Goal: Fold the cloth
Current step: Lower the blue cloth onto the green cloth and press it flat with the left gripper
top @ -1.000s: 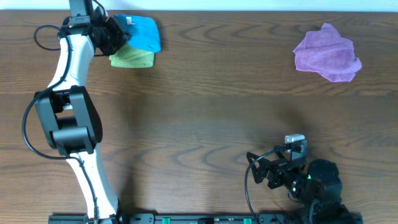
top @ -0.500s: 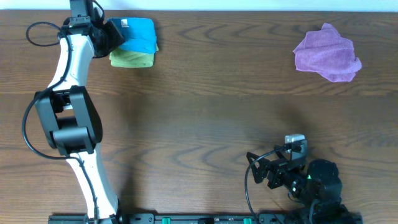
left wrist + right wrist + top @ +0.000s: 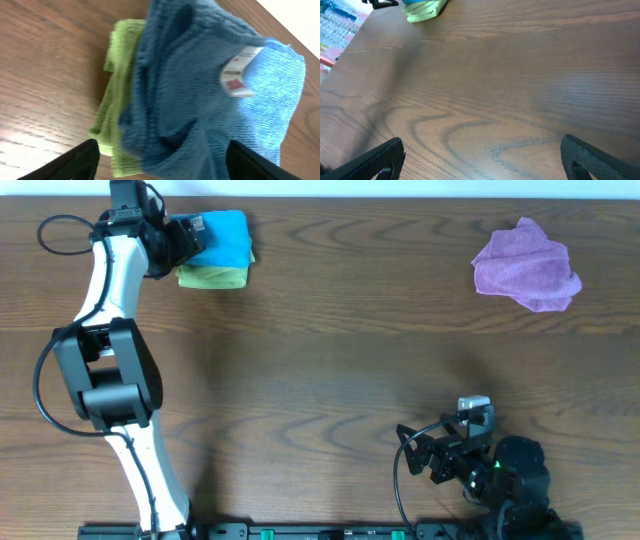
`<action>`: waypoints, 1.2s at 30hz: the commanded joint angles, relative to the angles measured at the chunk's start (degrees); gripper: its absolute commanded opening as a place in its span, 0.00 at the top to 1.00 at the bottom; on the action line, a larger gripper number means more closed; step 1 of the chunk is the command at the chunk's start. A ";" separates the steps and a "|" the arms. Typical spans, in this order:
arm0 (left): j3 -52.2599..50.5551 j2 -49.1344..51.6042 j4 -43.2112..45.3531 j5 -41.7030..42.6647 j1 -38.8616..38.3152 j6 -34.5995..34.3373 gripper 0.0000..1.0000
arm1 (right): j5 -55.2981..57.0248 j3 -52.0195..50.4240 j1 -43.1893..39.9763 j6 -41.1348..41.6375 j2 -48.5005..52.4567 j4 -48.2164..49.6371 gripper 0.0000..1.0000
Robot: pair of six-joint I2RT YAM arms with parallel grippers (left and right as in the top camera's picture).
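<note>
A folded blue cloth [image 3: 222,235] with a white tag lies on top of a folded green cloth [image 3: 213,277] at the table's far left corner. My left gripper [image 3: 183,240] is at the stack's left edge and stands open. In the left wrist view its two dark fingers are spread wide on either side of the rumpled blue cloth [image 3: 200,90], and the green cloth [image 3: 116,105] shows beneath. A crumpled purple cloth [image 3: 527,264] lies at the far right. My right gripper [image 3: 408,450] rests open near the front right, with only bare wood between its fingers [image 3: 375,162].
The brown wooden table [image 3: 330,370] spans the whole view. The left arm [image 3: 110,300] reaches along the left side up to the stack. The right arm's base [image 3: 510,480] sits at the front right edge. A black rail runs along the front edge.
The left gripper went from shut to open and let go of the blue cloth. The blue cloth has settled a little to the left on the green one. The right arm is still.
</note>
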 commanded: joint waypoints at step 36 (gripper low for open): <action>1.68 -3.85 11.93 -3.91 -6.34 -4.15 0.94 | 0.42 -0.24 -0.48 0.59 -0.31 -0.07 0.01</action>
